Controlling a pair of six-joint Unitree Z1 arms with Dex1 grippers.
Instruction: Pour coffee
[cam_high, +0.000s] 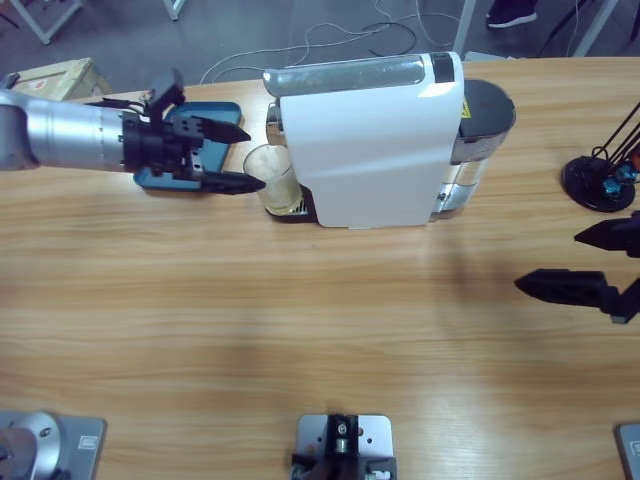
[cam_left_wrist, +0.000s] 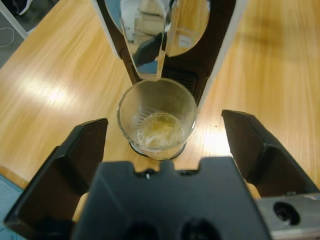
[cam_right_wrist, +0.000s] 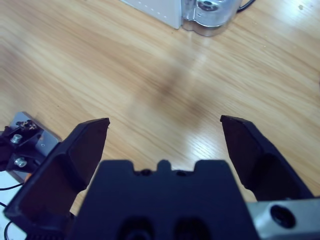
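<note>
- Clear, round drinking glass (cam_left_wrist: 156, 119): upright under the spout of the white box-shaped coffee machine (cam_high: 372, 140), at about 11 o'clock on the wooden worktop (cam_high: 300, 320).
- Pale yellowish-brown, translucent coffee (cam_left_wrist: 160, 129): a shallow layer covering only the glass bottom.
- Left pincer (cam_high: 237, 157): jaws apart, flanking the glass without gripping it.
- Right pincer (cam_high: 560, 262): at 3 o'clock, jaws apart, holding nothing.
- Blue tray (cam_high: 160, 180): beneath the left arm.
</note>
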